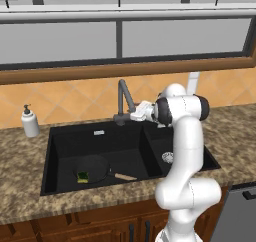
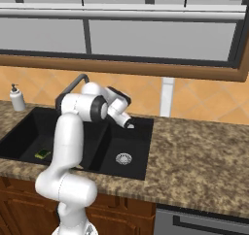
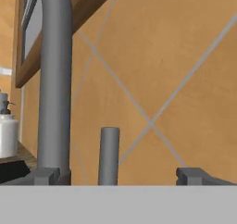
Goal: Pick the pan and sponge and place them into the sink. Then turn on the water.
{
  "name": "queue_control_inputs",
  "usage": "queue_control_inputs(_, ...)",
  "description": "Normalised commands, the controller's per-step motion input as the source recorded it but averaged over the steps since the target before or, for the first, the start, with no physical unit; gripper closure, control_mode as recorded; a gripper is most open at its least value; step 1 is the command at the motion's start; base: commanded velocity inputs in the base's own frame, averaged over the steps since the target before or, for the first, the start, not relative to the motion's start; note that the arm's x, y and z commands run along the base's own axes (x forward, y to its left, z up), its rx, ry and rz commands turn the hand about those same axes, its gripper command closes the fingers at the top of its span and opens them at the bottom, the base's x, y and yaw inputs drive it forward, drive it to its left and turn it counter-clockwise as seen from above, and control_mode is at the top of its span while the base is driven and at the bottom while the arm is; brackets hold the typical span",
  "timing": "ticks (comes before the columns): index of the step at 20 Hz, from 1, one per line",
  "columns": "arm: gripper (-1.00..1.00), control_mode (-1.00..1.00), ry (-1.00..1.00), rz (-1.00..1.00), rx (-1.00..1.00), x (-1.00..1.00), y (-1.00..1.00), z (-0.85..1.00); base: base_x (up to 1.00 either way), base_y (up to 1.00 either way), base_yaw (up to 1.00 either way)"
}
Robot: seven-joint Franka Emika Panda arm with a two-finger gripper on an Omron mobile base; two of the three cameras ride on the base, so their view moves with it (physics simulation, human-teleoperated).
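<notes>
The black sink is set in the granite counter. In its left basin lies the pan, its tan-tipped handle pointing right. The green and yellow sponge rests on the pan. My gripper is open at the base of the dark grey faucet, above the sink's back rim. In the hand view the gripper has its fingertips spread wide; a short grey faucet lever stands between them and the faucet column rises at the left. No water shows at the spout.
A white soap dispenser stands on the counter left of the sink. The right basin has a silver drain. Tiled wall and a window sill sit close behind the faucet. A dishwasher front is at the lower right.
</notes>
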Motion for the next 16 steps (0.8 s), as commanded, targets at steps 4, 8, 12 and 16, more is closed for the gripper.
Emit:
queue_control_inputs(4,-1.00,-1.00,0.00,0.00,0.03,0.46,-0.27,-0.11,0.00,0.00,0.00)
queue_control_inputs(8,-1.00,-1.00,0.00,0.00,0.00,0.62,-0.02,-0.09,0.00,0.00,0.00)
queue_control_inputs(12,-1.00,-1.00,0.00,0.00,0.02,0.49,0.00,-0.01,0.00,0.00,0.00)
queue_control_inputs(16,1.00,-1.00,0.00,0.00,0.12,0.30,-0.24,0.00,0.00,0.00,0.00)
